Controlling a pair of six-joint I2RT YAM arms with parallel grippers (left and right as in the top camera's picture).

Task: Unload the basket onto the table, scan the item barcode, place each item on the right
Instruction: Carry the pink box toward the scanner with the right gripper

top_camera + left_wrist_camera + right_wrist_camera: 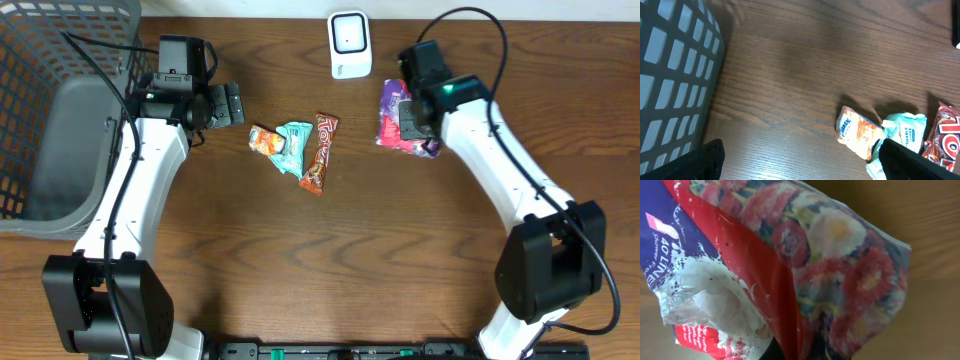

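The item, a crinkled plastic packet (392,112) printed with red flowers and a purple panel, lies right of the table's middle, just below the white barcode scanner (350,45). My right gripper (412,125) is shut on the packet's right side. In the right wrist view the packet (830,255) fills much of the frame and hides most of the fingers. Whether it is off the wood I cannot tell. My left gripper (226,103) hangs open over bare wood at the left, with nothing between its fingers (910,161).
Three small snack packs lie mid-table: an orange one (265,140), a teal one (293,148) and a red-brown bar (320,152). They also show in the left wrist view, with the orange pack (857,131) nearest. A grey mesh basket (60,120) fills the far left.
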